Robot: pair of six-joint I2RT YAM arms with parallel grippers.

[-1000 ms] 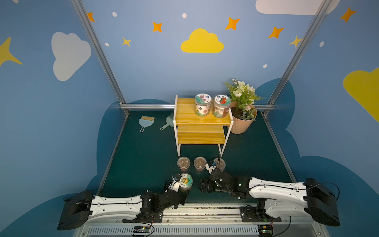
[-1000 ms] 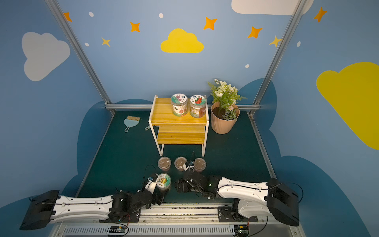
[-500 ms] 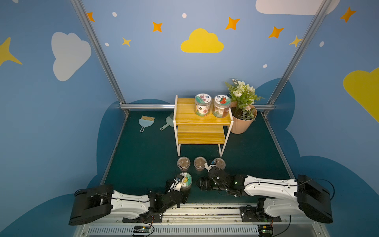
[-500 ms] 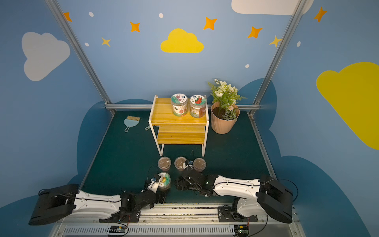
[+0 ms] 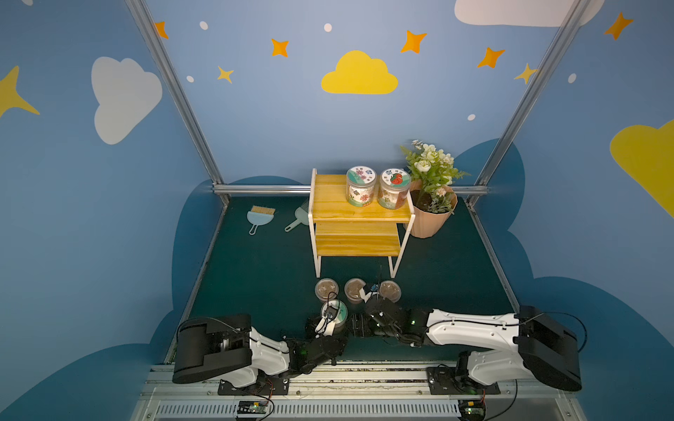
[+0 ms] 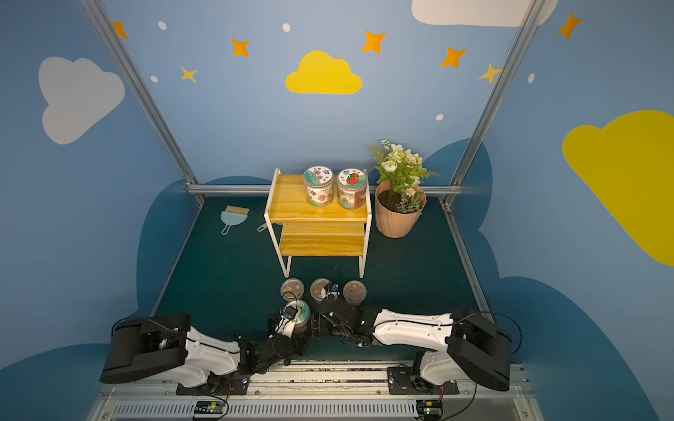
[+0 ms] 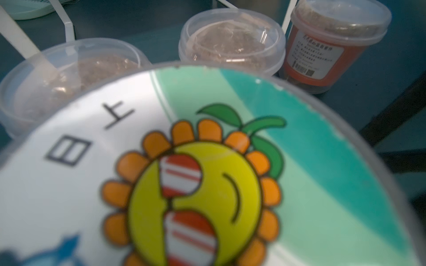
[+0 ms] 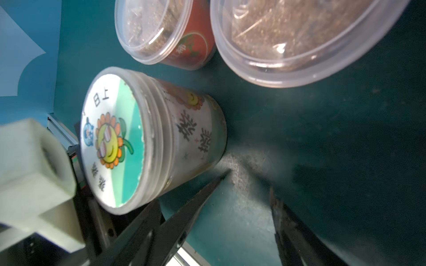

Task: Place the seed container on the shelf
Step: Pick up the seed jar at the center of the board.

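Seed container [image 5: 333, 314], a clear jar with a sunflower lid, stands upright on the bench [image 5: 255, 277] with its long axis vertical. It is in front of the shelf [image 5: 332, 204] on the robot's side, well apart from it and not on it. Three clear tubs [image 5: 353, 289] of brown fill sit in a row between the jar and the shelf legs; the jar is just beside the row.

Both arms are low at the jar. The left gripper [image 5: 328, 324] is nearer, right at it. In the left wrist view the lid [image 7: 207, 172] fills the frame, so the left fingers are hidden. They seem spread as wide as they go; can't tell if they touch the jar wall.

The right gripper [image 8: 250, 180] is on the jar's other side. Its fingers [image 8: 202, 193] are apart with only bare bench between them, holding nothing. Key relation: in the right wrist view the jar [image 8: 149, 138] sits outside that gap, off to the side of the near finger, whose tip is close to the jar base but not on it.

My read: the place step hasn't started; whether the left gripper already has the jar in its grasp, I can't tell. A right-arm pick needs a sideways shift toward the jar first.

The shelf's top board already has two jars [image 5: 361, 186] at the end by the flower pot [image 5: 430, 218]; the other half and the lower board are free.
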